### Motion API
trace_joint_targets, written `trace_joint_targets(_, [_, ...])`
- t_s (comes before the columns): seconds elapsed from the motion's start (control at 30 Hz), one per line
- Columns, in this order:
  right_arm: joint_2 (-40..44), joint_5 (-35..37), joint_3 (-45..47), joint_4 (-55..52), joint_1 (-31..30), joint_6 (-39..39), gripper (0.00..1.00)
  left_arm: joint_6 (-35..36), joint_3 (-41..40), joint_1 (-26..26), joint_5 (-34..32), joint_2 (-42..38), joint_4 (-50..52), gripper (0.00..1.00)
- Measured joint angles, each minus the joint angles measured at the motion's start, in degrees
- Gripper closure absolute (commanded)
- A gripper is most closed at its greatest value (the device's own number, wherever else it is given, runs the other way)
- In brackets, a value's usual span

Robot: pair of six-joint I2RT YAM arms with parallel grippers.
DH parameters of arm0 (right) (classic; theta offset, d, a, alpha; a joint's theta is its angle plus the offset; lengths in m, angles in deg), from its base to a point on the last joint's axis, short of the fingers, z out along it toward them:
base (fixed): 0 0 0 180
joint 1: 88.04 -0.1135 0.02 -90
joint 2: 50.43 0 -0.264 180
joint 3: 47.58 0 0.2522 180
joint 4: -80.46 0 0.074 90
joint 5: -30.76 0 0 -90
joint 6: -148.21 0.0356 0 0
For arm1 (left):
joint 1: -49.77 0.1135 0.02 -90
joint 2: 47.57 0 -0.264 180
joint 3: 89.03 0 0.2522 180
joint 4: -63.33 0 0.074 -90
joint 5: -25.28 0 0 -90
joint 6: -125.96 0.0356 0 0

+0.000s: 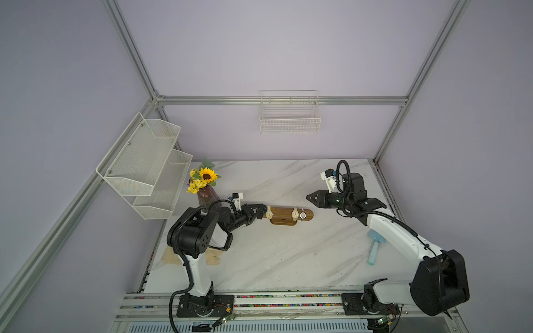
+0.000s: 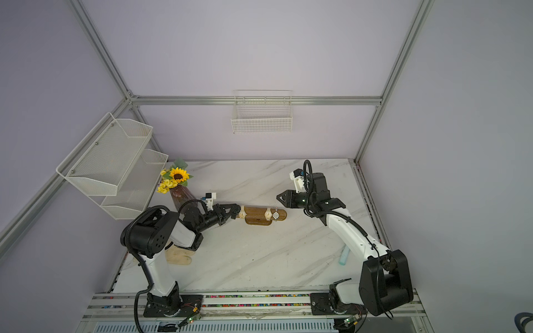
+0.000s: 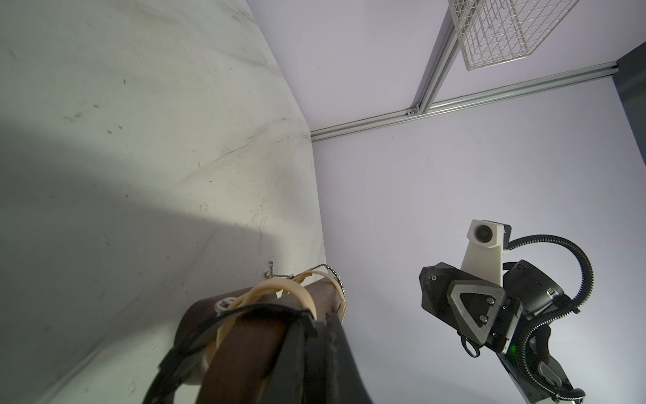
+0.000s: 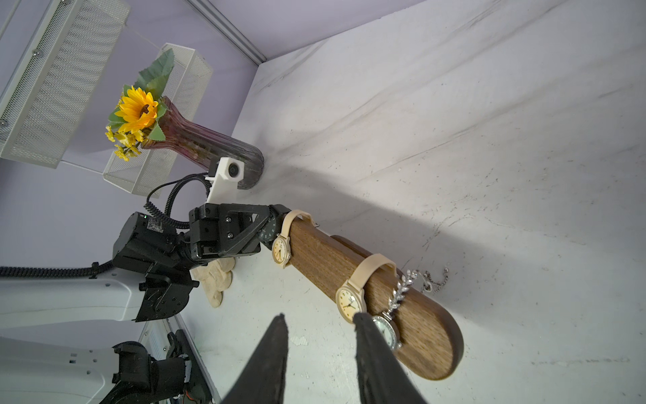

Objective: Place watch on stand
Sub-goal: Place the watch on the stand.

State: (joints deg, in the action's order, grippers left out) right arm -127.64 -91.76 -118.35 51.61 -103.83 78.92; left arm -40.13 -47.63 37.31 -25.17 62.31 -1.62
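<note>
The left gripper [image 1: 261, 210] pinches a black watch [image 4: 269, 229], its strap looped round the left end of the stand [image 1: 282, 212], crowded just beside a beige watch [image 1: 269, 213], while the right gripper [image 1: 309, 197] hangs spread near the other end, where another beige watch [image 1: 294, 214] and a silver watch [image 1: 302, 214] sit.

stand [image 1: 284, 213] left end: left end effector [image 1: 262, 211] with black watch [image 4: 270, 229] blocks | right end: free

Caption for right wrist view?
Left gripper holds a black watch at the stand's end; three watches hang on it, right gripper open.
</note>
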Motion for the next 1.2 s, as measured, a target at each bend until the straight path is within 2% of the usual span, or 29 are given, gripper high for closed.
trace_joint_targets(0.2, [0.0,0.0,0.1,0.0,0.0,0.0,0.65,-1.6,0.0,0.0,-0.6,1.8,-3.5,0.90])
trace_joint_targets(0.53, [0.0,-0.1,0.1,0.0,0.0,-0.2,0.65,-4.4,0.0,-0.2,-1.6,1.7,-3.6,0.89])
trace_joint_targets(0.77, [-0.4,-0.1,0.1,0.0,0.0,-0.2,0.65,-5.8,0.0,-2.2,-3.0,1.7,-3.6,0.89])
trace_joint_targets(1.2, [-0.5,-0.1,0.1,0.0,0.0,-0.4,0.65,-6.4,0.6,-3.3,-4.0,1.7,-3.6,0.88])
